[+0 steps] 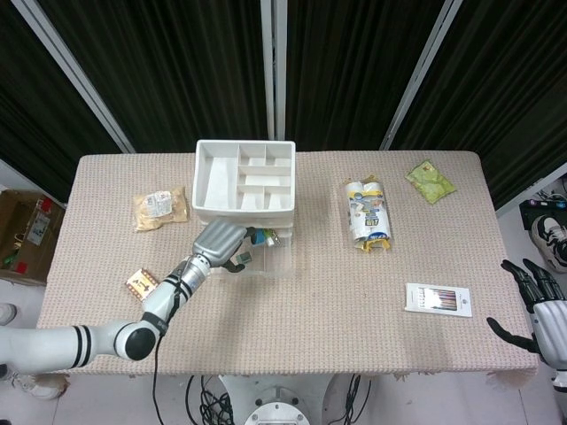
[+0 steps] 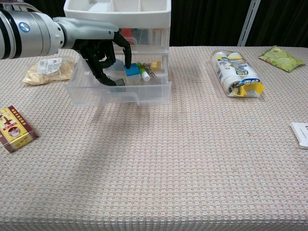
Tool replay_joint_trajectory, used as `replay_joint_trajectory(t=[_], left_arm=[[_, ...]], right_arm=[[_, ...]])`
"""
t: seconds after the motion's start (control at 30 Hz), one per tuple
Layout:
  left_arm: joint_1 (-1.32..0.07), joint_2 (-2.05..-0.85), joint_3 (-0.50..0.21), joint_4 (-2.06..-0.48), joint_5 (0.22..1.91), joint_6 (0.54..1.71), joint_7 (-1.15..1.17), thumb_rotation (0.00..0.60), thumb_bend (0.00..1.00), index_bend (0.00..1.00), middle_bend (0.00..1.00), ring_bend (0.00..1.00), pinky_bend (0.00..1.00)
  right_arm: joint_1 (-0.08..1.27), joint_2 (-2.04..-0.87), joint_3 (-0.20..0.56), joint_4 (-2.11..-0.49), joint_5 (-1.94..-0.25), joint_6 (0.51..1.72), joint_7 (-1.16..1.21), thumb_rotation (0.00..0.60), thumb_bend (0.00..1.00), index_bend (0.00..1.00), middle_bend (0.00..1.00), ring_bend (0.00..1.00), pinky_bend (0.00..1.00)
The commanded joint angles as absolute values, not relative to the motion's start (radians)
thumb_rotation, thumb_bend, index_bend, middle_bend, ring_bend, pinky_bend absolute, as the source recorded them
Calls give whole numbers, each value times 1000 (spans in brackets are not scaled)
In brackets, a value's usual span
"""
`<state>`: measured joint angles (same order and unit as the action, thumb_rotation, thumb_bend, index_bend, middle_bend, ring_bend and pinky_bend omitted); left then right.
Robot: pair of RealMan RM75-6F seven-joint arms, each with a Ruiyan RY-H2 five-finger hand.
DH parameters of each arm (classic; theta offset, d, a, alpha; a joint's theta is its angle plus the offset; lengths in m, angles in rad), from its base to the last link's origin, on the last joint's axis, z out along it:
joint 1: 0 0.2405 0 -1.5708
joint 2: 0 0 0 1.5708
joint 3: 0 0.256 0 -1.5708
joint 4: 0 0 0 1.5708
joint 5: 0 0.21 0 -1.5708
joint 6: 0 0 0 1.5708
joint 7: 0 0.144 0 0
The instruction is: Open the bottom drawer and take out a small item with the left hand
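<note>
Left hand (image 2: 103,57) reaching, fingers spread and empty, into clear plastic bottom drawer (image 2: 120,94); may nudge small blue block (image 2: 131,70) away.

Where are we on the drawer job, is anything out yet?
Done: the clear plastic bottom drawer stands pulled open. In hand: the left hand reaches down into it, fingers by the small blue block; no grip is visible. Left: grasping a small item and lifting it out.

The bottom drawer (image 2: 120,91) is clear, glossy plastic under a white, opaque plastic top tray (image 1: 244,174). The table (image 2: 192,159) wears a coarse, matt woven cloth. The left hand (image 2: 103,53) has a smooth silver shell and dark fingers (image 2: 126,53).
</note>
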<state>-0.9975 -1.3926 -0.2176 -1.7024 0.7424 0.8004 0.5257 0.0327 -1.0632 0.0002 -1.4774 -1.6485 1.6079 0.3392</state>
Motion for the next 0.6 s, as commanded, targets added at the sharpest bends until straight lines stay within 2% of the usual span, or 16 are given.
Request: replay_joint_trajectory(t=[0.03, 0.33, 0.6], left_arm=[[-1029, -1405, -199, -1687, 701, 798, 554, 600, 189, 394, 828, 931, 1000], [-1068, -1439, -167, -1661, 624, 846, 586, 600, 175, 420, 827, 931, 1000], [-1084, -1454, -138, -1649, 626, 878, 610, 600, 224, 453, 826, 930, 1000]], right_arm=[[32, -1065, 1, -1474, -1646, 1607, 342, 600, 132, 0, 145, 0, 104], [32, -1070, 2, -1460, -1640, 1601, 355, 600, 132, 0, 145, 0, 105], [34, -1073, 3, -1456, -1639, 1596, 357, 600, 133, 0, 146, 0, 106]])
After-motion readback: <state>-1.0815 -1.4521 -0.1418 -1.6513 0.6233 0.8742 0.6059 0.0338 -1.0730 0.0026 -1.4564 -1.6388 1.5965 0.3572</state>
